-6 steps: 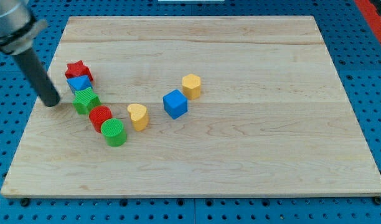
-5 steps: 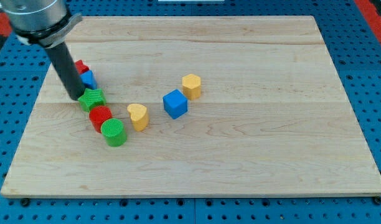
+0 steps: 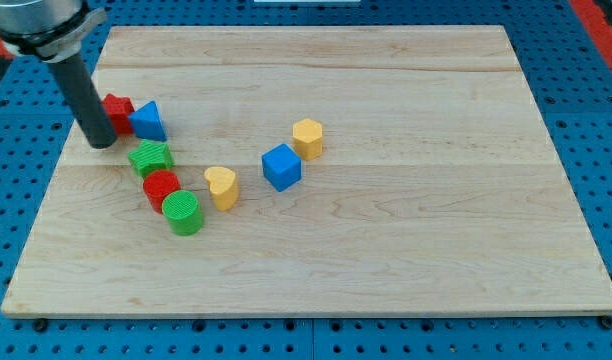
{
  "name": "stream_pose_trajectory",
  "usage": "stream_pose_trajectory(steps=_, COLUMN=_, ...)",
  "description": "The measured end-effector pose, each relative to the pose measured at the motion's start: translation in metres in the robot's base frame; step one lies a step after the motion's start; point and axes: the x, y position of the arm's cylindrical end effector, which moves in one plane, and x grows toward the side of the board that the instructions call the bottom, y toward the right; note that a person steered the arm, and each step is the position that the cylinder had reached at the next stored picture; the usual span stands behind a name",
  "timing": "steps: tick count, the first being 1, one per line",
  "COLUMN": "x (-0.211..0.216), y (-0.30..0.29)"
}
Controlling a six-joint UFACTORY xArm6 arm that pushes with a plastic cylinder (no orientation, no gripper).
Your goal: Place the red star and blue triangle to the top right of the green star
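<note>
The green star lies at the left of the wooden board. The blue triangle sits just above it, slightly to the view's left of straight above. The red star touches the blue triangle's left side and is partly hidden by my rod. My tip rests on the board just left of and below the red star, up and left of the green star.
A red cylinder and a green cylinder run down-right from the green star. A yellow heart, a blue cube and a yellow hexagon block lie near the middle.
My tip swept right into the blocks, then back up-left. The red star and blue triangle now sit side by side, the triangle moved right; the green star shifted slightly right.
</note>
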Motion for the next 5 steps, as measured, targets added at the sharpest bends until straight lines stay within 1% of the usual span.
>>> stream_pose_trajectory(steps=1, x=0.0, y=-0.041)
stream_pose_trajectory(steps=2, x=-0.002, y=-0.051)
stream_pose_trajectory(steps=4, x=-0.034, y=-0.051)
stream_pose_trajectory(steps=5, x=-0.038, y=-0.028)
